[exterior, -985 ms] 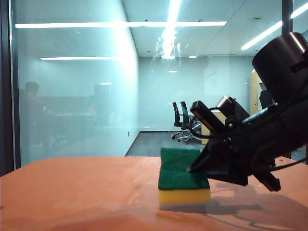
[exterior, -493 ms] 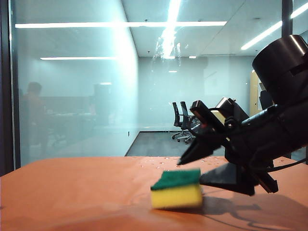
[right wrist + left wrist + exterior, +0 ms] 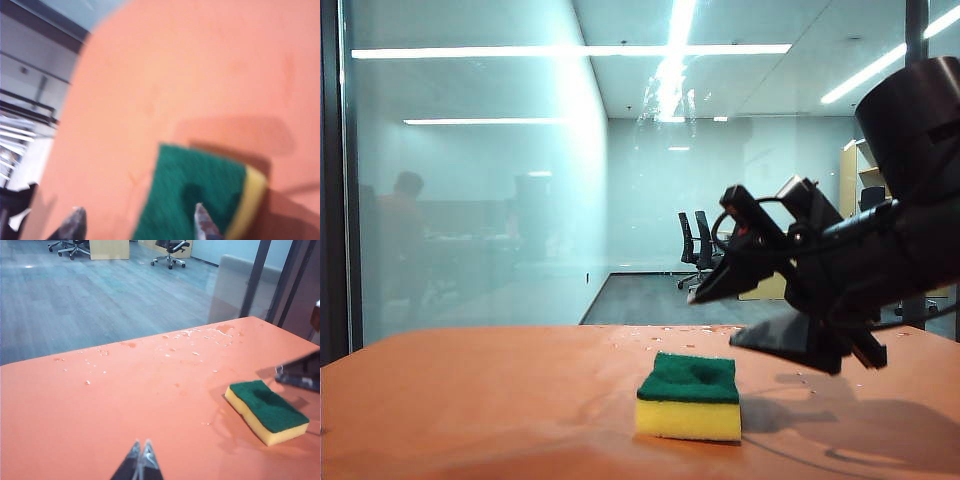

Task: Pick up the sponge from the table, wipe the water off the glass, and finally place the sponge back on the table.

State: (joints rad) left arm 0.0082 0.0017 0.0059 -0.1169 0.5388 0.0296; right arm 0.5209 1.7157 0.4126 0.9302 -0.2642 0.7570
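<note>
Yellow foam sponge with the green scouring top lies flat on the matte orange table, just below the right gripper, jaws apart. Left gripper hangs pinched together, well apart. Risk: a lower finger could clip it on retreat.

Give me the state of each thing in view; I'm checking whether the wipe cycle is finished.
Yellow foam sponge with green scouring face: flat on the table, green side up, released.
Right gripper: open, above the sponge.
Left gripper: shut, empty.
Orange table: droplets near the far edge.
Glass pane: few streaks up high.
</note>
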